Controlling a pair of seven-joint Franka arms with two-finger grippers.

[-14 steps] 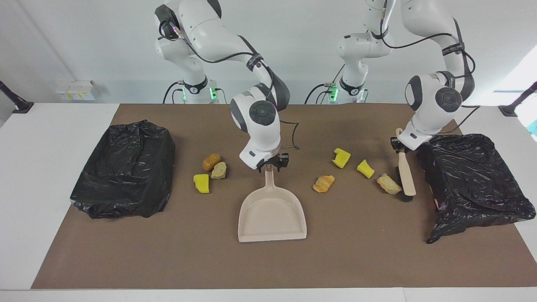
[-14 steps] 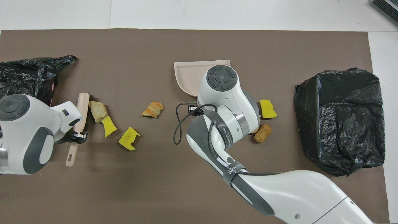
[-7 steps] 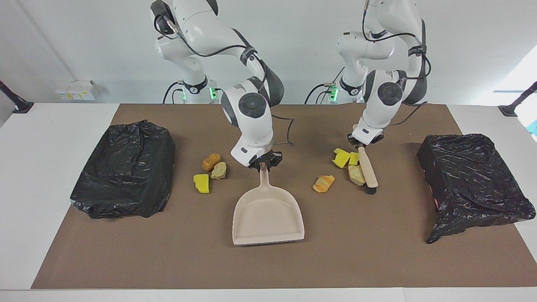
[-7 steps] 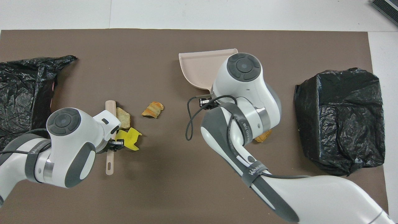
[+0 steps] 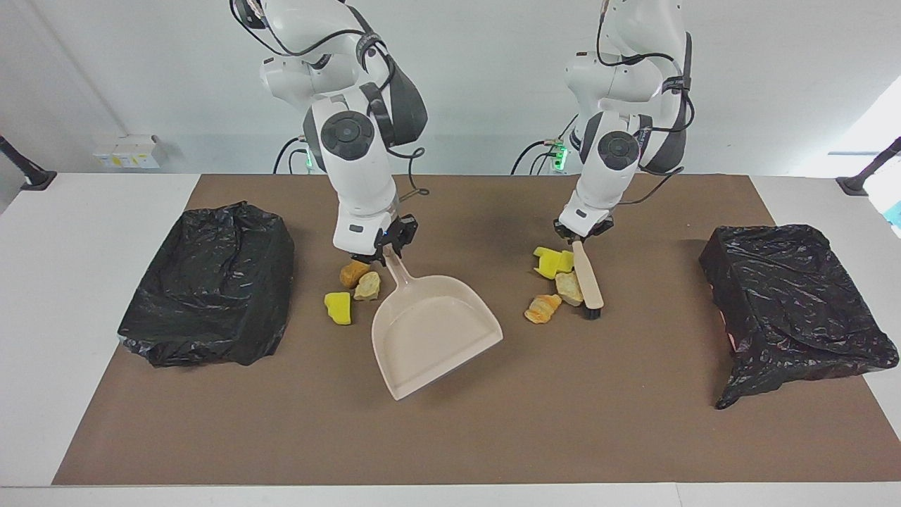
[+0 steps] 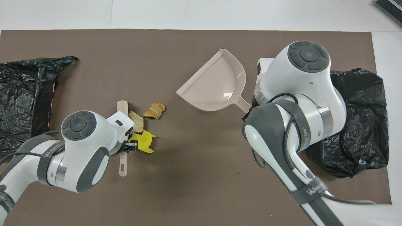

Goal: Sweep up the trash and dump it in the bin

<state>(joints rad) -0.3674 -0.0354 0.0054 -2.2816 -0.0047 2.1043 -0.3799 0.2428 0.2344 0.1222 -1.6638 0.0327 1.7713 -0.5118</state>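
Right gripper was clenched on the dustpan handle; left gripper was clenched on the brush handle. Trash lay in two clusters flanking the dustpan: yellow foam with two bread-like lumps toward the right arm's end, and yellow chunks, a beige piece and an orange-brown piece against the brush.

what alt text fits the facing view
Two robot arms work over a brown mat: the right hand holds a beige dustpan by its handle, the left hand holds a brush against trash pieces. Black bags sit at each end.
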